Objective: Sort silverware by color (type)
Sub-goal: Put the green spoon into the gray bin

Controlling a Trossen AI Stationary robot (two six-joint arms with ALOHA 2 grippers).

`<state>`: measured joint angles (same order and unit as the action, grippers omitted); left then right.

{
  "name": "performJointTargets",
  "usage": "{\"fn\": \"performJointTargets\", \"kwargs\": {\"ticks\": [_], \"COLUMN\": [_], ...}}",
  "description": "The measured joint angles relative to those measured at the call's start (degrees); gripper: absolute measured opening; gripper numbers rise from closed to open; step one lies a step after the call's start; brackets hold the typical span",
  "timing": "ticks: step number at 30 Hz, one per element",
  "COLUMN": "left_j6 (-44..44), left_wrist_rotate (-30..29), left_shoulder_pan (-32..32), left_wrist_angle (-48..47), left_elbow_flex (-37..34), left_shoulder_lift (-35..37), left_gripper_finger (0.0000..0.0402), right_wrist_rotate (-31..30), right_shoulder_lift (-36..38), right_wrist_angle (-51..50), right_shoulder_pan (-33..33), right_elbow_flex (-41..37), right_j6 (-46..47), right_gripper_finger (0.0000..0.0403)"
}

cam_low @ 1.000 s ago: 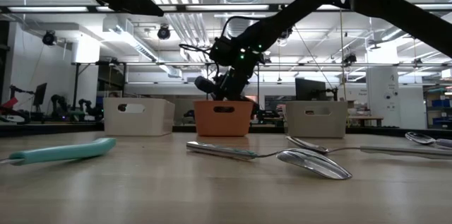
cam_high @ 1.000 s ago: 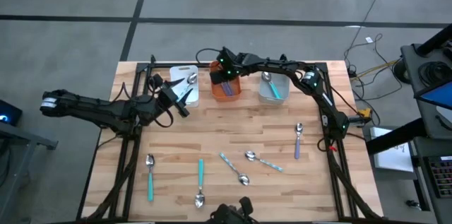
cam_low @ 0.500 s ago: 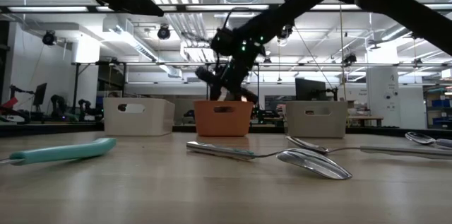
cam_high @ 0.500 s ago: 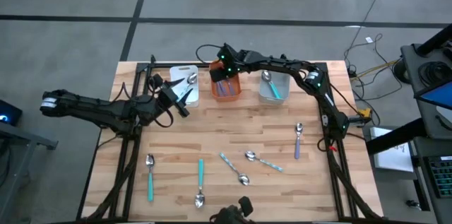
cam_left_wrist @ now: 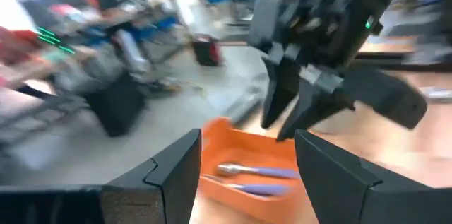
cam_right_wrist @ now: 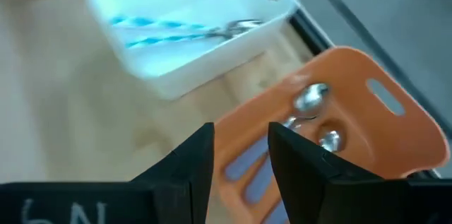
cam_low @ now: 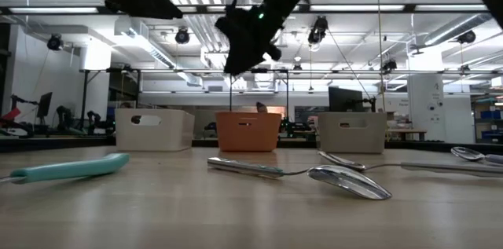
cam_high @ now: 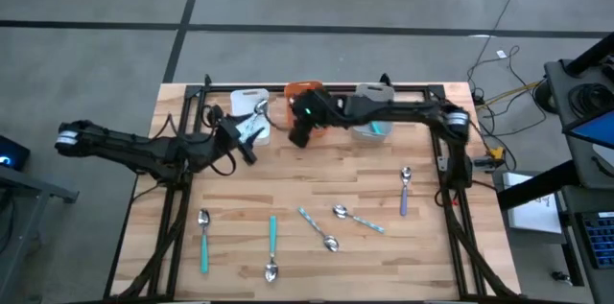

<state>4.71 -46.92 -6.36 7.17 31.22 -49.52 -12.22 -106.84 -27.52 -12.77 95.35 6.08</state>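
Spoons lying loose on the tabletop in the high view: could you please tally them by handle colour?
Teal handles: 2
Pale light-blue handles: 2
Purple handle: 1
Total: 5

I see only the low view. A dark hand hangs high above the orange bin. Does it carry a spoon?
Observer: No. The right hand is open and empty in its wrist view.
Operator: What lies inside the orange bin?
Observer: The orange bin holds purple-handled spoons.
Operator: How many spoons wait on the table?
Observer: Five in the high view. One is a purple spoon near the right edge.
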Motion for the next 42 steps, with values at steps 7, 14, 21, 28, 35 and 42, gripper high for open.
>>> {"fn": "performJointTargets", "kwargs": {"ticks": [7,14,21,28,35,42], "left_j6": [-33.99,-70.10,-88.84,-98.14,-110.84,-122.68], "left_wrist_rotate": [22.82,39.49,43.93,49.07,51.28,53.45], "left_shoulder_pan": [-2.18,-10.14,-18.32,-24.03,-32.39,-39.04], "left_wrist_angle": [-12.38,-21.95,-23.78,-41.04,-60.01,-61.58], "left_elbow_flex": [-0.02,-0.02,0.58,8.21,15.84,14.07], "left_shoulder_lift": [-1.42,-9.22,-18.99,-25.71,-30.59,-31.37], "left_gripper_finger": [0.0207,0.0203,0.0188,0.0171,0.0167,0.0167], "right_wrist_rotate": [0.06,0.06,0.16,0.18,0.21,0.25], "right_shoulder_lift": [15.60,25.20,29.57,30.29,29.29,29.11], "right_wrist_angle": [18.73,33.96,37.28,37.29,37.20,37.25], "right_shoulder_pan": [3.42,3.29,3.27,3.27,3.27,3.27], "right_elbow_flex": [-20.11,-33.40,-37.46,-37.59,-37.62,-37.62], "right_j6": [-2.75,-6.99,-9.81,-10.60,-10.62,-10.58], "right_gripper_finger": [0.0112,0.0099,0.0093,0.0093,0.0089,0.0088]}}
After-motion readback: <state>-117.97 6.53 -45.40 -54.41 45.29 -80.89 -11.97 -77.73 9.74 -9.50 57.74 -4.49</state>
